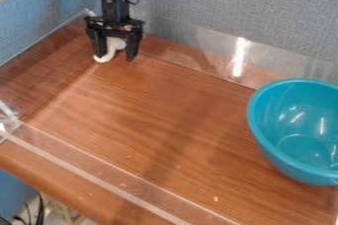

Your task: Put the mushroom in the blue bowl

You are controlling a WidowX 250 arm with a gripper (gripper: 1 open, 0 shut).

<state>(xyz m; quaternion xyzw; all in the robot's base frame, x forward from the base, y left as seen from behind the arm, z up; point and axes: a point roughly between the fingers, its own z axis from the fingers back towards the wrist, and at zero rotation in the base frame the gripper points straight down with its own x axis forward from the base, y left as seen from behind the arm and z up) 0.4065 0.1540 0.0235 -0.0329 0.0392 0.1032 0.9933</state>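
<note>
The mushroom (106, 55) is sitting on the tabletop (158, 120) at the far left corner, close to the grey back wall (224, 12); only its cream-white stem is showing clearly, the cap being hidden behind the gripper (113, 53). The gripper is pointing straight down over it with the fingers (132, 53) spread wide, one to either side of the toy, and nothing is being held. Whether the tips are touching the mushroom cannot be told from this view.

The step in hand is judged to be the grasp. To do it well, the fingers should be closing evenly on the plump stem or low on the cap, so that the rounded toy is not squeezed out sideways or tipped over. The tips appear to be down near the wood already, so little further descent seems needed. Closing should be gentle but complete before any lift.

The blue bowl (298, 130) is standing well apart, at the right edge of the tabletop, partly cut off by the frame. The carry will therefore be crossing most of the bare wood surface, and the lift should be clearing the bowl's thin rim before the release. A clear plastic barrier (79, 165) is lining the near edge, and another clear panel (231, 51) is standing at the back, away from the direct path.
</note>
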